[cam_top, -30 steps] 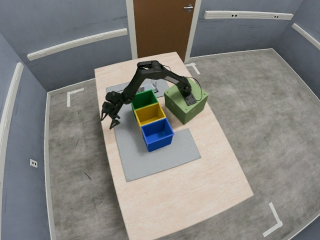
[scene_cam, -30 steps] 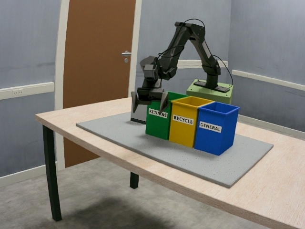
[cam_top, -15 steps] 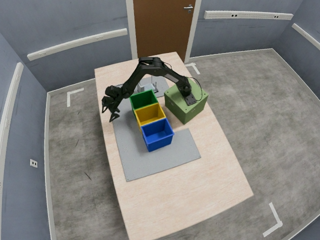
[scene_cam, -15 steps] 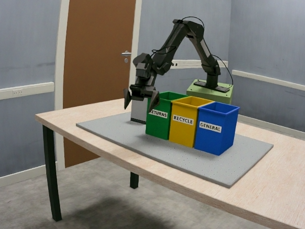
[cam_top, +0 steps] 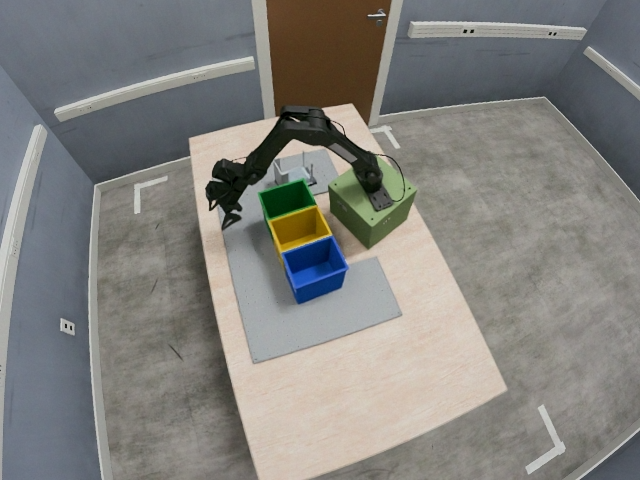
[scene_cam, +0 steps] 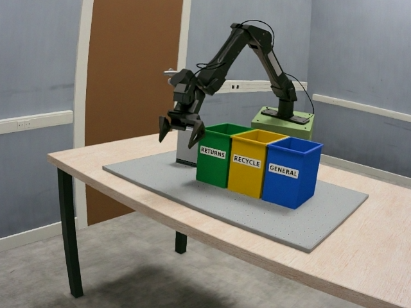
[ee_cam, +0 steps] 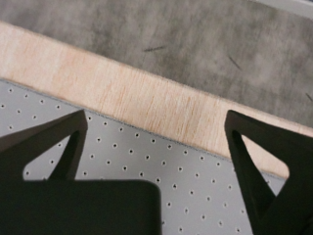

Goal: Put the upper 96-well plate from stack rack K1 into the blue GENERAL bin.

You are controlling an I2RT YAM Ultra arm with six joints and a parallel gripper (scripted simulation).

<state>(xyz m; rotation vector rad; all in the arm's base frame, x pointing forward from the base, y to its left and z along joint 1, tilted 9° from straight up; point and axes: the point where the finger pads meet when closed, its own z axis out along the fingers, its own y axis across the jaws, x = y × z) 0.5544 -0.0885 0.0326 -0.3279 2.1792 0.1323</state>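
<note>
My gripper point(cam_top: 227, 212) is open and empty. It hangs above the grey perforated mat, to the left of the green RETURNS bin point(cam_top: 286, 198); it also shows in the side view point(scene_cam: 180, 131). The wrist view shows both fingers spread over the mat's edge with nothing between them. The stack rack K1 point(cam_top: 292, 173) stands behind the green bin, partly hidden by my arm; its grey side shows in the side view point(scene_cam: 185, 149). I cannot make out the plates inside. The blue GENERAL bin point(cam_top: 315, 268) stands upright at the near end of the row, also in the side view point(scene_cam: 291, 172).
The yellow RECYCLE bin point(cam_top: 300, 227) stands upright between the green and blue bins, all three touching in a row. My arm's green base box point(cam_top: 372, 201) sits right of the bins. The table's left edge point(ee_cam: 147, 98) lies close beyond the mat.
</note>
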